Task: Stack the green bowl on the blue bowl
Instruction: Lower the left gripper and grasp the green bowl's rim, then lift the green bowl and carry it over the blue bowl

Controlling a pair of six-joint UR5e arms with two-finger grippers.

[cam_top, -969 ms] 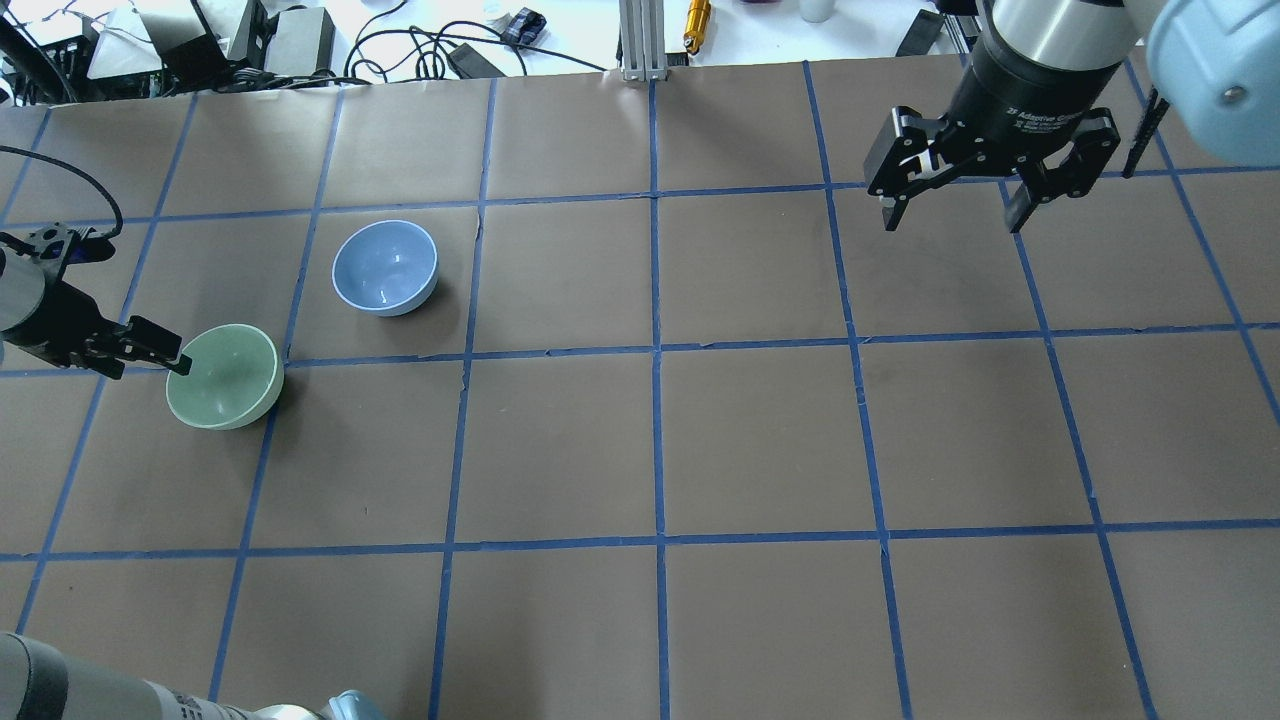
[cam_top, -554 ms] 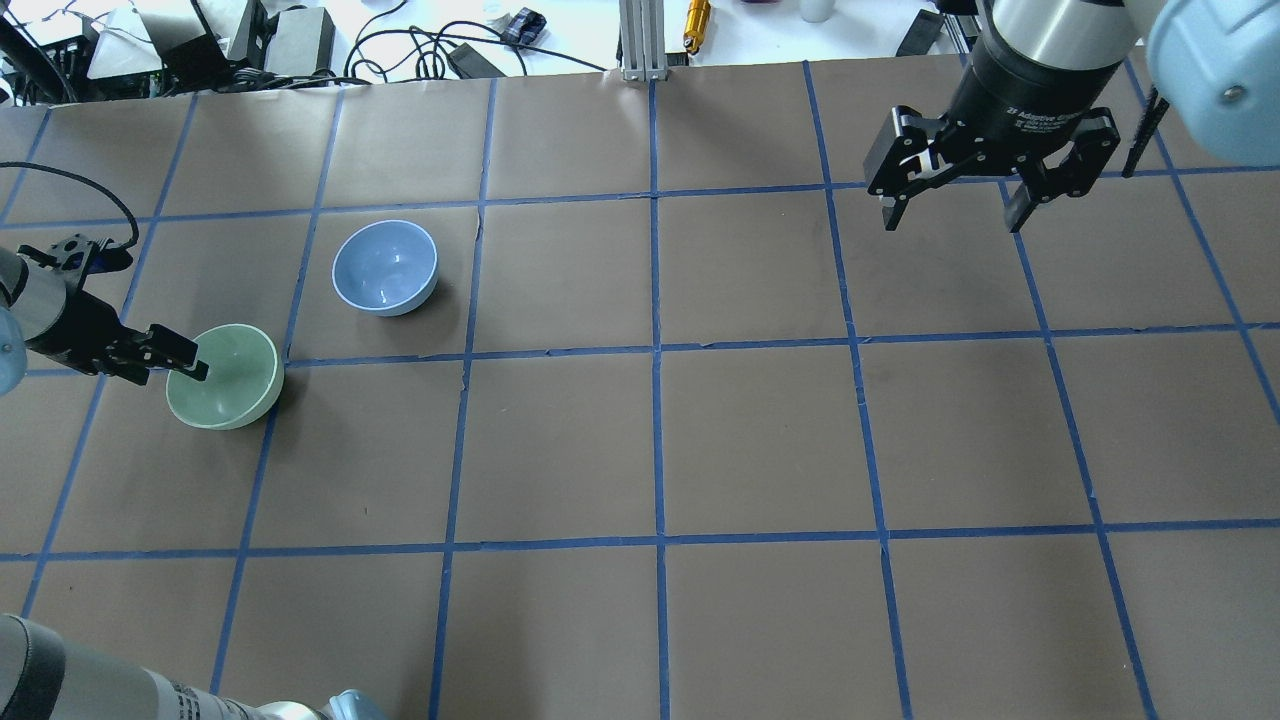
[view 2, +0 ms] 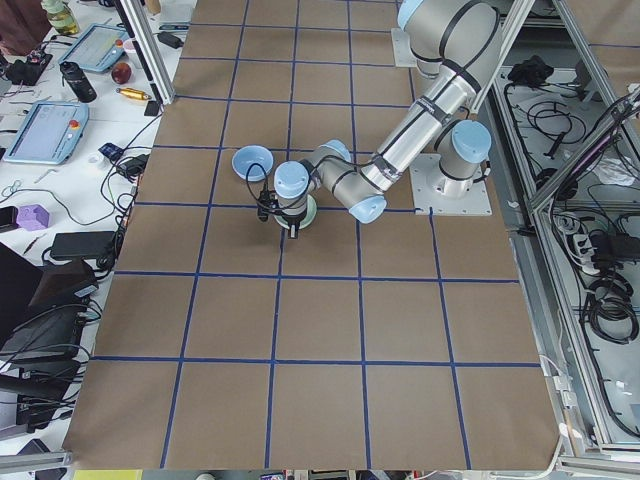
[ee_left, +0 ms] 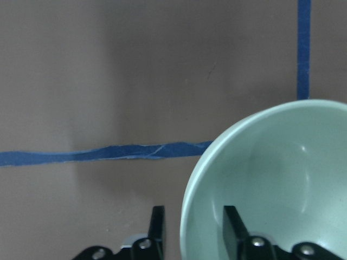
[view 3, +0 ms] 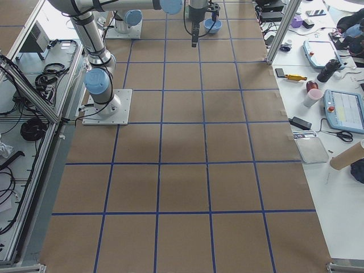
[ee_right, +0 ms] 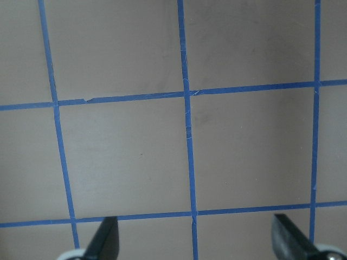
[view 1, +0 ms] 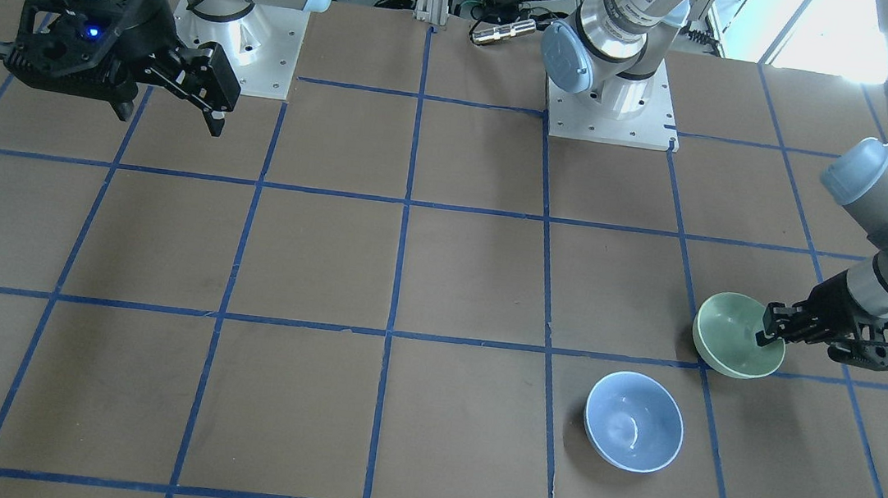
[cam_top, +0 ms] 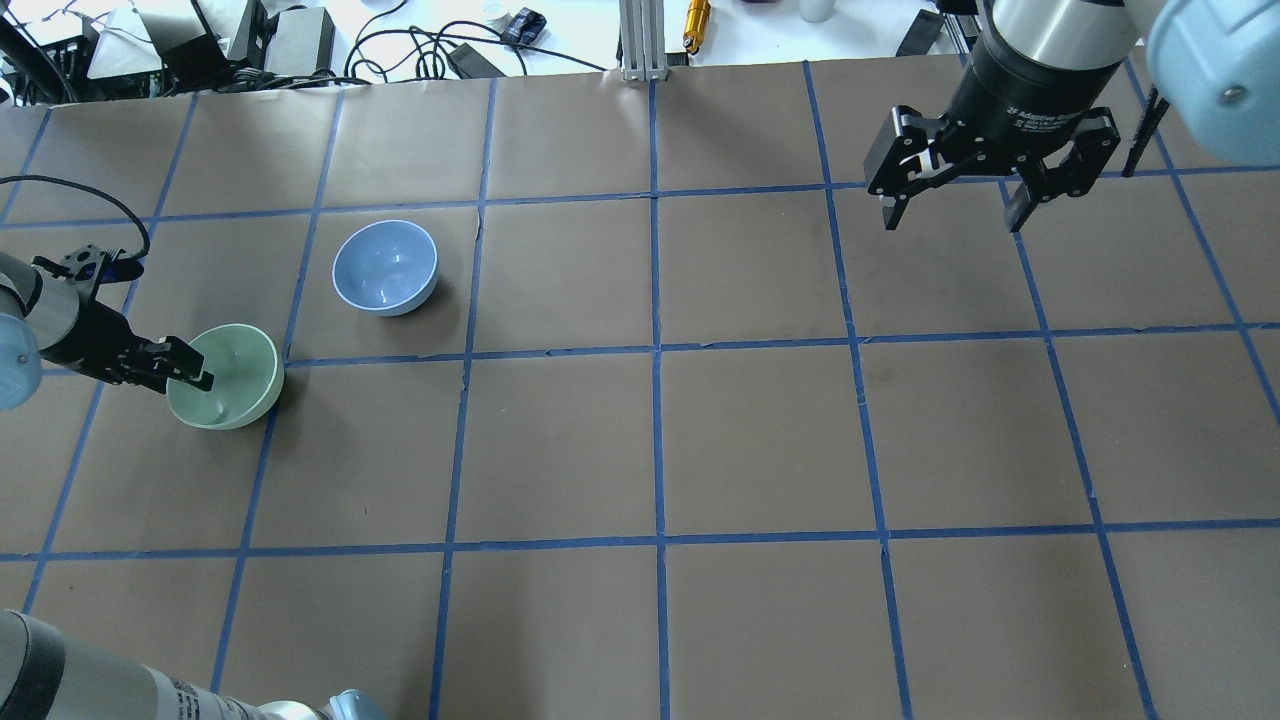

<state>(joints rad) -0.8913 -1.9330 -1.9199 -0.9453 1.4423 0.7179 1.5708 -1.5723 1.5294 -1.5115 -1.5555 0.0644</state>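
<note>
The green bowl stands upright at the table's left side, at the right in the front view. The blue bowl stands upright one square further back and to the right, apart from it. My left gripper is low at the green bowl's left rim. In the left wrist view the gripper is open and straddles the rim of the bowl, one finger inside and one outside, with gaps on both sides. My right gripper hangs open and empty high over the far right.
The table is brown paper with a blue tape grid. Cables and boxes and an aluminium post lie beyond its far edge. The arms' base plates stand at the robot's side.
My left gripper has moved right, its finger going from the green bowl's left edge to inside the rim. The bowls and the right arm have not moved.
</note>
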